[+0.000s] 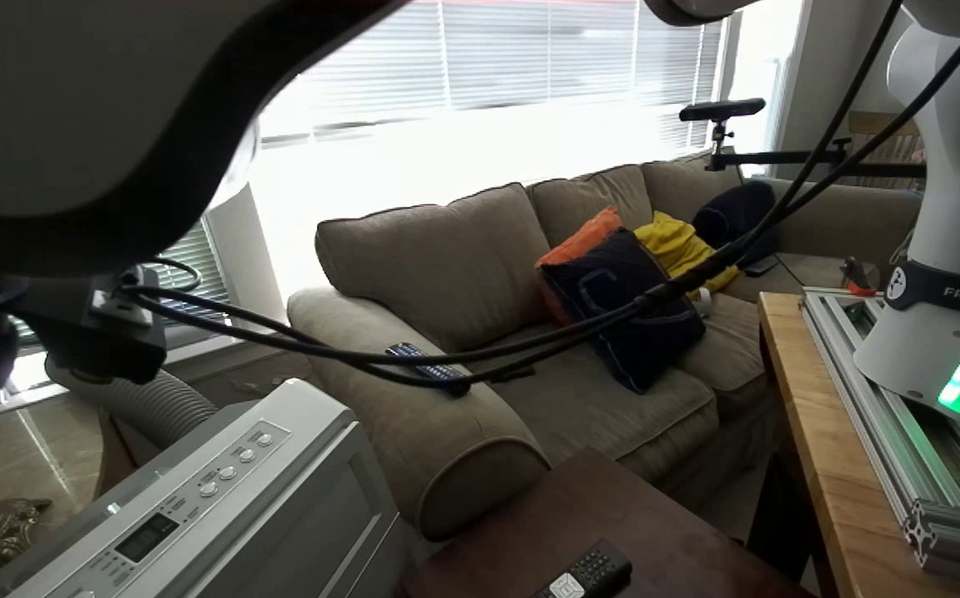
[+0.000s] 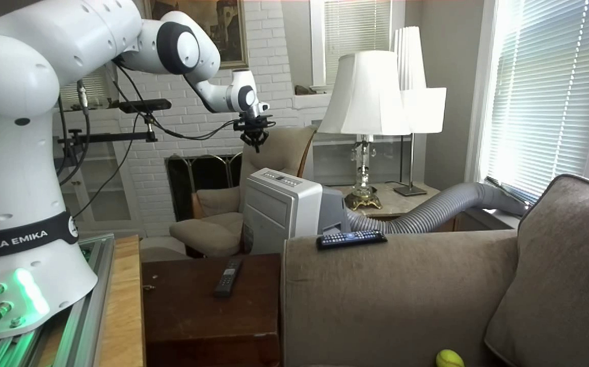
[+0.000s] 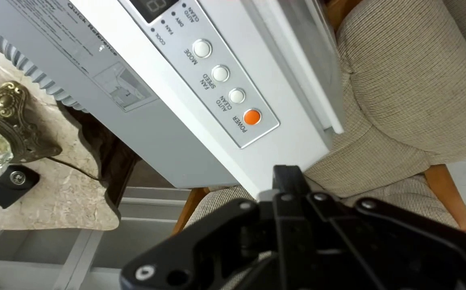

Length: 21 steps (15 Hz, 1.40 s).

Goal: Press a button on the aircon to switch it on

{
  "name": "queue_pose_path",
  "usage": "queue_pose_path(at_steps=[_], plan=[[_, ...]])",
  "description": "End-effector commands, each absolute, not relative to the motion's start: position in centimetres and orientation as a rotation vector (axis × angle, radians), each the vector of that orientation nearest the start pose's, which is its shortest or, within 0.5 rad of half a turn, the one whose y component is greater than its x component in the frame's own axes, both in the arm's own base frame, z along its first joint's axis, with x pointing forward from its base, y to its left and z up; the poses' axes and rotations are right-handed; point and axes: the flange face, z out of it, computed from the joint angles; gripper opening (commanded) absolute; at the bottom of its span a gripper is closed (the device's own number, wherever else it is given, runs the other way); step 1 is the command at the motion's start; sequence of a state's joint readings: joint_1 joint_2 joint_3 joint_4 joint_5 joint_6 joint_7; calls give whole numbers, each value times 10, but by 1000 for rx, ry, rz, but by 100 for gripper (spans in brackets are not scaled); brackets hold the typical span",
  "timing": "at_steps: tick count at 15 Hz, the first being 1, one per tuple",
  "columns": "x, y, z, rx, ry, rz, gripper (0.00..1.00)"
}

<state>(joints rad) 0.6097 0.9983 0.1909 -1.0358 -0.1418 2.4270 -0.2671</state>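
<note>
The aircon is a boxy off-white unit, also seen in an exterior view and the wrist view. Its top panel holds a row of round buttons. The POWER button is orange and sits at the panel's end; the other buttons in the wrist view are white. The display is dark with a faint digit, partly cut off. My black gripper is shut and empty, fingertips together, past the POWER end of the panel. In an exterior view the gripper hangs above the aircon's top, apart from it.
A grey hose runs from the aircon to the window. A lamp stands on a marble-topped table. A beige armchair is behind the aircon. Remotes lie on the sofa arm and the brown table.
</note>
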Motion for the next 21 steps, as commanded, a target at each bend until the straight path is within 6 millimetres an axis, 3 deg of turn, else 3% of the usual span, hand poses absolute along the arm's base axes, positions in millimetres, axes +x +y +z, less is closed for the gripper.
queue_pose_path(at_steps=[1,10,18,19,21], plan=[[620,544,265,-2600,-1444,-630,0],[621,542,223,-2644,-1483,-594,0],[617,553,209,-2612,-1469,-646,0],[616,555,211,-2609,-1464,-656,26],[617,553,224,-2615,-1452,-669,32]])
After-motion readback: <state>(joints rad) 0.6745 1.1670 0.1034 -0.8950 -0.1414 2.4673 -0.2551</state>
